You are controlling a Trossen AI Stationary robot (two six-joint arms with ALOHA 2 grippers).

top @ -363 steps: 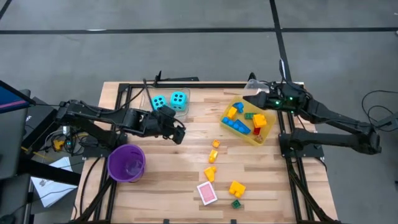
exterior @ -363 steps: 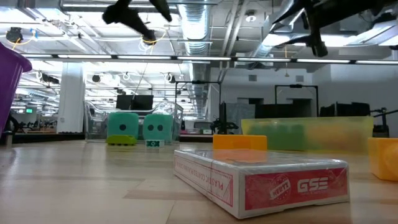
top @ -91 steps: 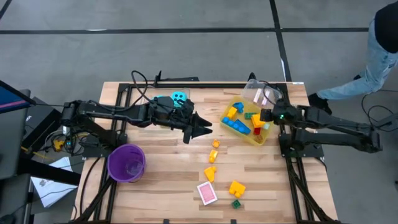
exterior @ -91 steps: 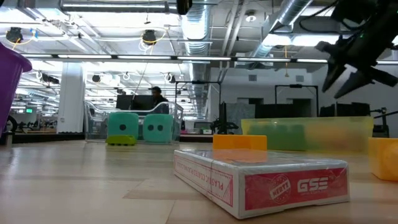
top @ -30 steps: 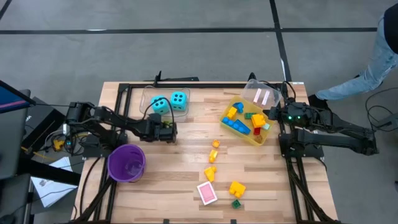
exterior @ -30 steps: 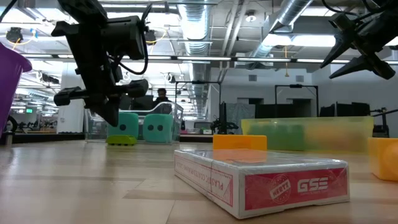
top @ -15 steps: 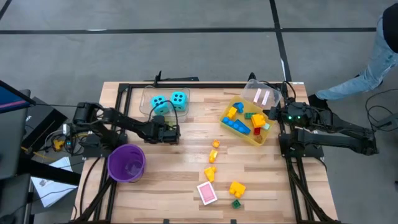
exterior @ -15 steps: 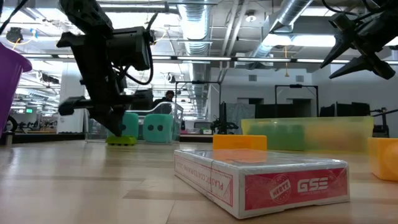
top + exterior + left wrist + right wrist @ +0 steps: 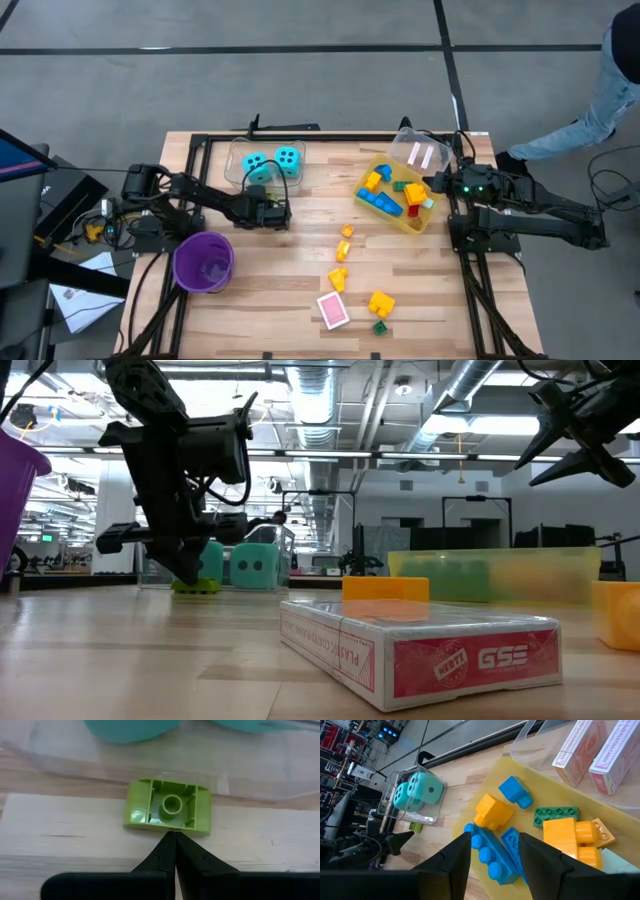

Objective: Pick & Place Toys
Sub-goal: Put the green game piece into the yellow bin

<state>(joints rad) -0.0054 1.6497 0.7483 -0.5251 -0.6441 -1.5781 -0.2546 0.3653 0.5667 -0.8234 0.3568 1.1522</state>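
The left hand [image 9: 175,836] hangs low over the surface with its two fingers pressed together, tips just short of a lime-green brick [image 9: 168,813] that lies upside down, its hollow underside and centre tube facing up. The brick sits toward the far-left part of the surface, right beside the clear box holding the two cyan dice [image 9: 272,163]. It looks like a hard, light, smooth plastic piece, likely to skate on the wood if nudged, so the fingers would need to part and close across its two long flat walls, low and square, rather than on the rounded ends. The right hand [image 9: 490,851] waits with its fingers apart above the yellow bin [image 9: 432,212] near the far-right edge, where several bricks already lie.
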